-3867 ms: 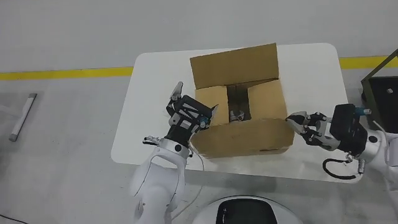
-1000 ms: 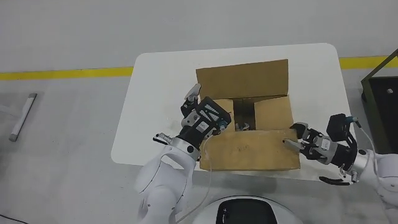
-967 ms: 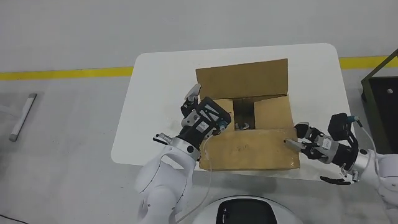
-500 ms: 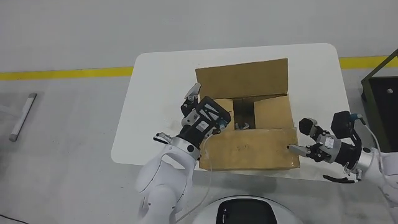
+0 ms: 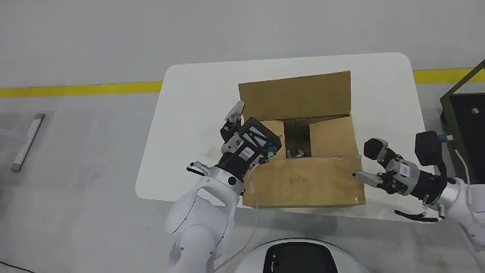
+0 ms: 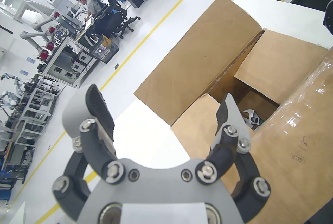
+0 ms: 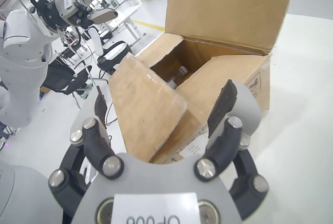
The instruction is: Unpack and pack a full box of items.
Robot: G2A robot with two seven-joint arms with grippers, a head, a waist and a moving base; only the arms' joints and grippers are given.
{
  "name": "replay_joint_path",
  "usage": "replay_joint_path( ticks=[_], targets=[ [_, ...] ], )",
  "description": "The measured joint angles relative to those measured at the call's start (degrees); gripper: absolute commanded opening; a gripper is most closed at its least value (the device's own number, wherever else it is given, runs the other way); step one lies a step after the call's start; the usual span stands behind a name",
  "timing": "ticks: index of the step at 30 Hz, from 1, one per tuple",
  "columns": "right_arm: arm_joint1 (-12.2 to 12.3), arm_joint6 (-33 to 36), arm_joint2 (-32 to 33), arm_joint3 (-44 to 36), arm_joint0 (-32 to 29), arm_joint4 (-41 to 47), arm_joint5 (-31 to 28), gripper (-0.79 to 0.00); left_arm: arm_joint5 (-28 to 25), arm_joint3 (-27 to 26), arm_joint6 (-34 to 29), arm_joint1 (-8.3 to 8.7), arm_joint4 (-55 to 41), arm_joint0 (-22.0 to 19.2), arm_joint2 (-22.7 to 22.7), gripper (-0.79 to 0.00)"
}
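1. Spanning the middle of the top view, the white table (image 5: 189, 121) carries the box; a yellow floor line (image 5: 76, 89) runs behind it.
2. Cardboard box (image 5: 295, 95) sits centre-right on the table, top open. Far flap stands up and leans back; the two short side flaps lie roughly level. The near flap (image 5: 311, 178), covered in clear tape, folds outward toward the lower edge of the frame.
3. Left gripper (image 6: 162, 102): jaws spread wide, holding nothing. It is at the box's left near corner, one finger over the left side flap and the other over the table.
4. Right gripper (image 5: 366, 161): jaws also apart, nothing held, just beside the right end of the near flap. Contact cannot be judged.
5. Inside the box, seen through the gap between the side flaps: a grey metal tool (image 6: 251, 117) and a capped container (image 7: 182, 70).
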Motion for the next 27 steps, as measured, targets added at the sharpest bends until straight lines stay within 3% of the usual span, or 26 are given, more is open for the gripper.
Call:
replay_joint_path(
  ticks=[12, 14, 20, 22, 26, 27],
  targets=[
    [0.6, 3.1, -2.7, 2.1, 1.5, 3.7, 0.1, 0.0, 0.0, 0.0, 0.0, 0.0, 0.0, 0.0, 0.0, 0.0],
    [0.8, 4.4, -2.6, 2.0, 1.4, 4.6, 0.2, -0.062, 0.0, 0.0, 0.0, 0.0, 0.0, 0.0, 0.0, 0.0],
    [1.3, 6.4, -2.2, 1.7, 1.3, 6.9, -0.1, -0.123, 0.0, 0.0, 0.0, 0.0, 0.0, 0.0, 0.0, 0.0],
    [1.4, 6.4, -2.1, 1.6, 1.2, 7.5, -0.4, -0.234, 0.0, 0.0, 0.0, 0.0, 0.0, 0.0, 0.0, 0.0],
    [1.6, 7.9, -2.5, 2.0, 1.1, 8.7, 0.2, -0.382, 0.0, 0.0, 0.0, 0.0, 0.0, 0.0, 0.0, 0.0],
    [1.7, 8.3, -2.7, 2.1, 1.2, 9.2, 0.5, -0.385, 0.0, 0.0, 0.0, 0.0, 0.0, 0.0, 0.0, 0.0]
  ],
)
